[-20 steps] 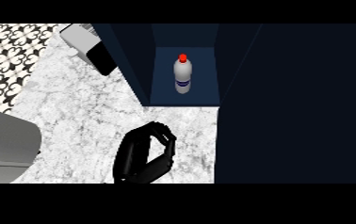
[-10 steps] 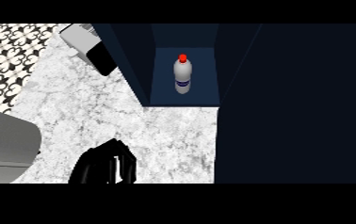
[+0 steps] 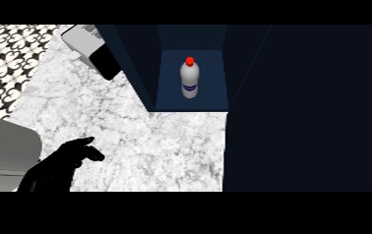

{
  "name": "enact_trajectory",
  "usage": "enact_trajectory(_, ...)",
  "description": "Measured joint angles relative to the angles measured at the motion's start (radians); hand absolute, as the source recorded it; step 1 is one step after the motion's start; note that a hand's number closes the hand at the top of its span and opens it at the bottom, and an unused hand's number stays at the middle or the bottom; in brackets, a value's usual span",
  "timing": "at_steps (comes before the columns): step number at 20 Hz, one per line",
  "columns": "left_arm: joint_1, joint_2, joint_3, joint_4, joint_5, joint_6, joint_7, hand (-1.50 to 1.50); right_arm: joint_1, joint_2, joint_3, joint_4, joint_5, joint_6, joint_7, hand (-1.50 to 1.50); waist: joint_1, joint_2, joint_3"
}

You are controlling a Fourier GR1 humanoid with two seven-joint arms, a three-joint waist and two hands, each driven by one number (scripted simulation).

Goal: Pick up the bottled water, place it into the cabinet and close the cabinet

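Head view: the bottled water (image 3: 190,79) stands upright inside the open dark-blue cabinet (image 3: 139,66) at upper centre, unmoved since the earlier frames. One black hand (image 3: 62,165) has slid to the lower left over the marble counter (image 3: 160,144), fingers relaxed, holding nothing; which hand it is cannot be told.

- A white-grey marbled counter (image 3: 145,134) fills the left and middle of the view.
- A dark blue cabinet (image 3: 291,105) stands open on it at the right.
- A bottled water (image 3: 190,79), red-capped, stands upright on the cabinet's floor.
- A grey, black-fronted appliance (image 3: 93,50) sits at the counter's upper left.
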Motion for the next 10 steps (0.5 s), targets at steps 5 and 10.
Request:
enact_trajectory(5,0.066,0.072,0.09,-0.034,0.047,-0.043,-0.019,-1.5,-0.011,-0.01,0.07,-0.004,0.006,0.016,0.022,1.5,0.008,-0.004,-0.002)
enact_trajectory(10,0.125,0.121,0.157,-0.053,0.092,-0.086,-0.03,-1.5,-0.058,-0.028,0.144,-0.006,0.013,0.015,0.05,1.5,0.018,-0.007,-0.006)
